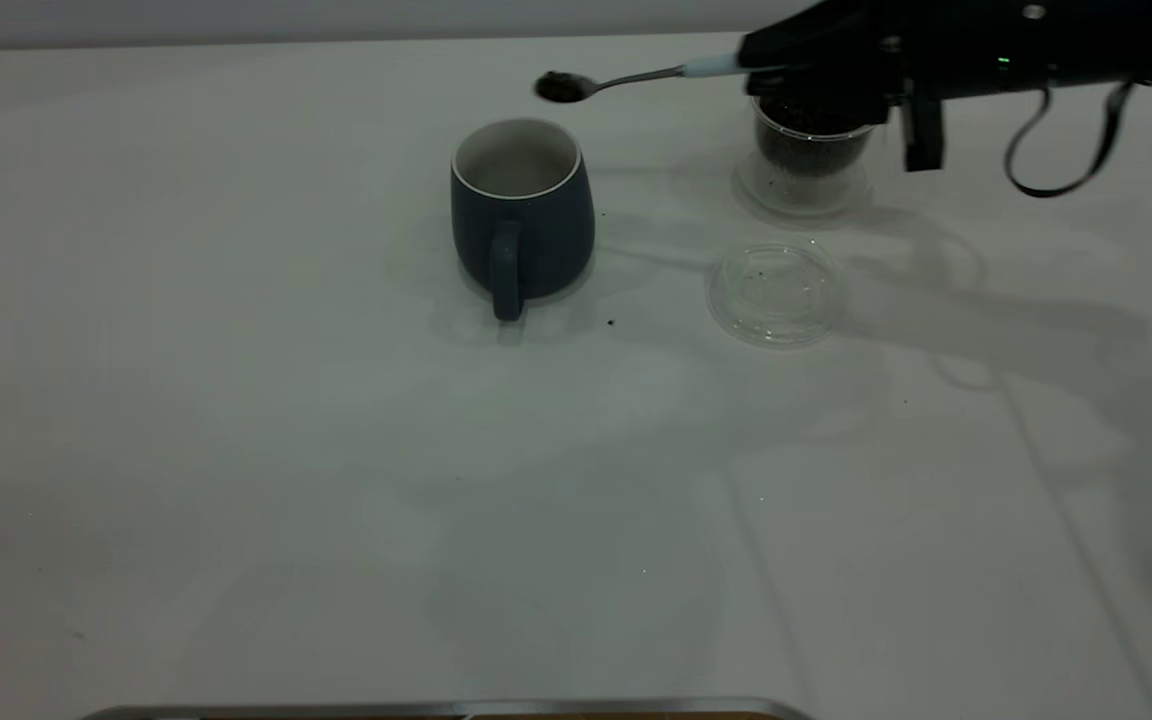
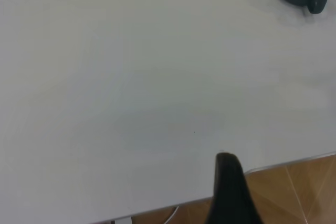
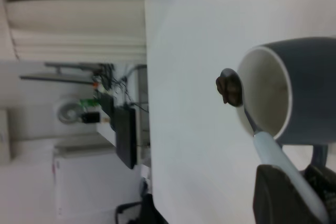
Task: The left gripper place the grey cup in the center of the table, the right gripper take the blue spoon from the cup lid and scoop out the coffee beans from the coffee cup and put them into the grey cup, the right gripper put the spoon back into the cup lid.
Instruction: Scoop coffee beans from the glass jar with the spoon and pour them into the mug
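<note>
While grey cup (image 1: 522, 215) sits empty, coffee beans (image 1: 804, 140) fill coffee cup (image 1: 809, 160), cup lid (image 1: 775, 292) bare.

We see wide bare table (image 1: 236, 480) all across the near side and the left, with nothing standing on it. The obstacles cluster toward the far right: the mug (image 1: 522, 213) stands alone mid-table, the lid (image 1: 776, 293) lies flat to its right with a clear gap between, and the glass cup (image 1: 809, 160) stands just behind the lid. Above that cup, the right gripper (image 1: 786, 55) and spoon (image 1: 626, 78) fill the air over toward the mug's rim.
</note>
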